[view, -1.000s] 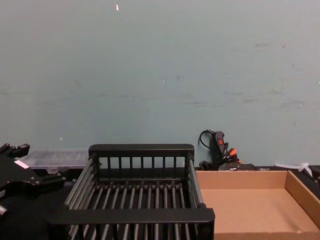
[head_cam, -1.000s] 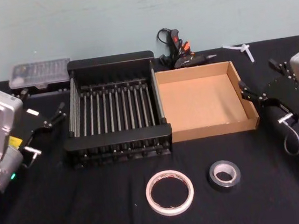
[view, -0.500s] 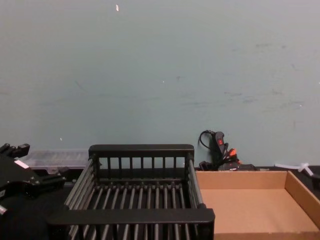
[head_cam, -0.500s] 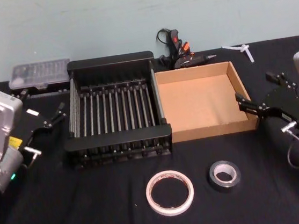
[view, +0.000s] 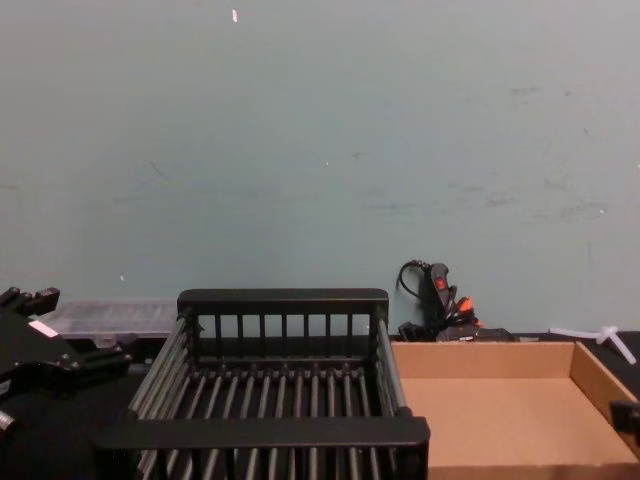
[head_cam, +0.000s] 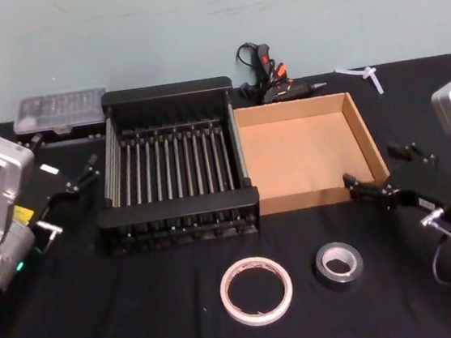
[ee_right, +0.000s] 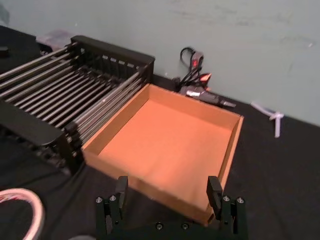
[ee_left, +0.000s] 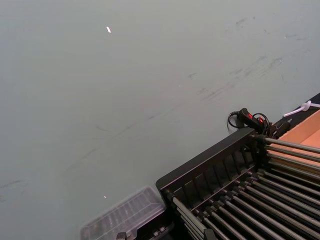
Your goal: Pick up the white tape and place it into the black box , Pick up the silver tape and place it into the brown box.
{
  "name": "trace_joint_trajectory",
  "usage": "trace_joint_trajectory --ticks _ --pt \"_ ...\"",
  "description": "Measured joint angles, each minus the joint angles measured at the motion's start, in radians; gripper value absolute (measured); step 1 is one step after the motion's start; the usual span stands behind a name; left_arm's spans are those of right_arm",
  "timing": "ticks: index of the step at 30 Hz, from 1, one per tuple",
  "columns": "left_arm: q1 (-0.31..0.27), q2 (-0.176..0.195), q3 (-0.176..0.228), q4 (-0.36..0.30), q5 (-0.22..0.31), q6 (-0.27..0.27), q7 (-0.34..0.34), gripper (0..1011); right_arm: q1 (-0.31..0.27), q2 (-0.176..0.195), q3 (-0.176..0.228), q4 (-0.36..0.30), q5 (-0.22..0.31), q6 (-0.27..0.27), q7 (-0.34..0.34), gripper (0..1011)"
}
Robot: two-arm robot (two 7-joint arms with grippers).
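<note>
The right hand [head_cam: 358, 188] hangs open and empty at the near right corner of the brown box [head_cam: 363, 125], its 2 fingers [ee_right: 121, 186] spread wide, with the silver tape [head_cam: 338, 263] lying flat on the desk [head_cam: 144, 317] just in front of and below it. The risk I see is the hand clipping the low cardboard wall as it drops toward the roll, which could shove the light box sideways. The roll is small and thick, so a grip that lands off centre could skid it across the black cloth toward the white tape [head_cam: 255, 289], which lies flat close beside it.

The left hand [head_cam: 76, 179] waits open and empty beside the left wall of the black box [head_cam: 164, 94].

Both boxes hold nothing (the brown one shows a bare floor, the black one only its bars), so neither of the 2 rolls is placed yet.
</note>
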Motion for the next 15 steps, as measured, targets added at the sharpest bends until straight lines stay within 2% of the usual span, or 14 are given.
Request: trace_joint_trajectory --ticks 2,7,15 --pt "0.000 0.000 0.000 0.000 0.000 0.000 0.000 1001 -0.004 -0.001 0.002 -0.005 0.003 0.010 0.000 1002" --pt "0.000 0.000 0.000 0.000 0.000 0.000 0.000 1001 -0.031 -0.013 0.012 -0.039 0.019 0.081 0.000 1002" --pt "0.000 0.000 0.000 0.000 0.000 0.000 0.000 1001 -0.055 -0.024 0.016 -0.065 0.028 0.163 0.001 1002"
